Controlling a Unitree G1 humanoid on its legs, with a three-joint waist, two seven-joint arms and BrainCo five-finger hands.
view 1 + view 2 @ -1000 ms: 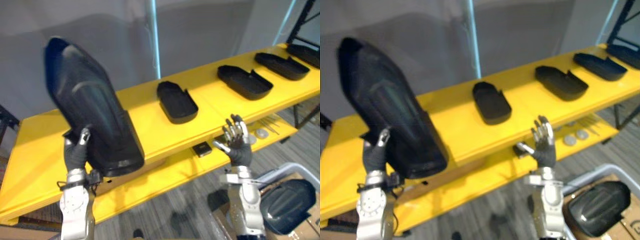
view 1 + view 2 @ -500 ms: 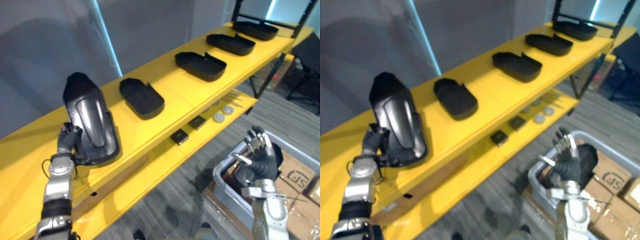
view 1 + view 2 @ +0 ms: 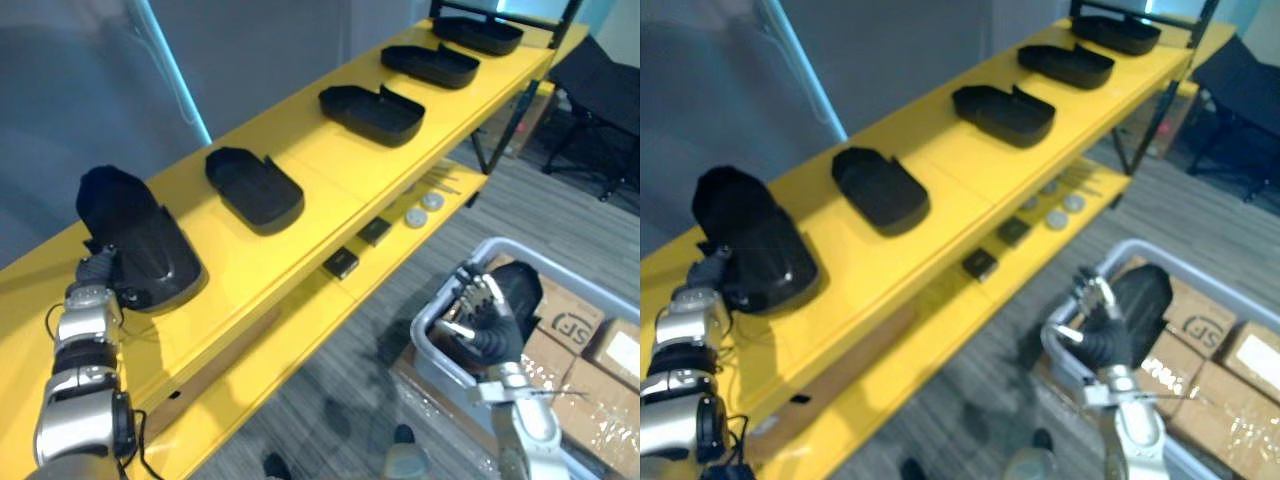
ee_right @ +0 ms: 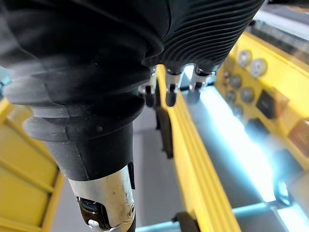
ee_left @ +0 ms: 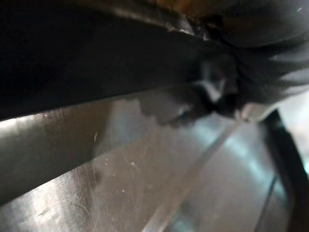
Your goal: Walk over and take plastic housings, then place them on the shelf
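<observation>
A black plastic housing point(image 3: 135, 240) lies open side up on the top board of the yellow shelf point(image 3: 300, 235) at its left end. My left hand point(image 3: 95, 270) is at the housing's near edge, fingers curled on its rim; the left wrist view shows the housing's glossy surface point(image 5: 145, 164) from very close. Several more housings lie open side up in a row along the shelf, the nearest point(image 3: 253, 187) and another point(image 3: 372, 113) further right. My right hand point(image 3: 482, 322) hangs open above a grey bin point(image 3: 428, 345) that holds one more housing point(image 3: 520, 295). Its straight fingers point(image 4: 169, 92) hold nothing.
On the lower shelf board lie small black boxes point(image 3: 341, 264) and round discs point(image 3: 420, 208). Cardboard boxes point(image 3: 575, 330) stand in the bin. A black chair point(image 3: 600, 90) stands past the shelf's right end.
The view has swung right. The housing in my left hand has gone from tilted up to lying flat on the shelf. My right hand has sunk towards the bin.
</observation>
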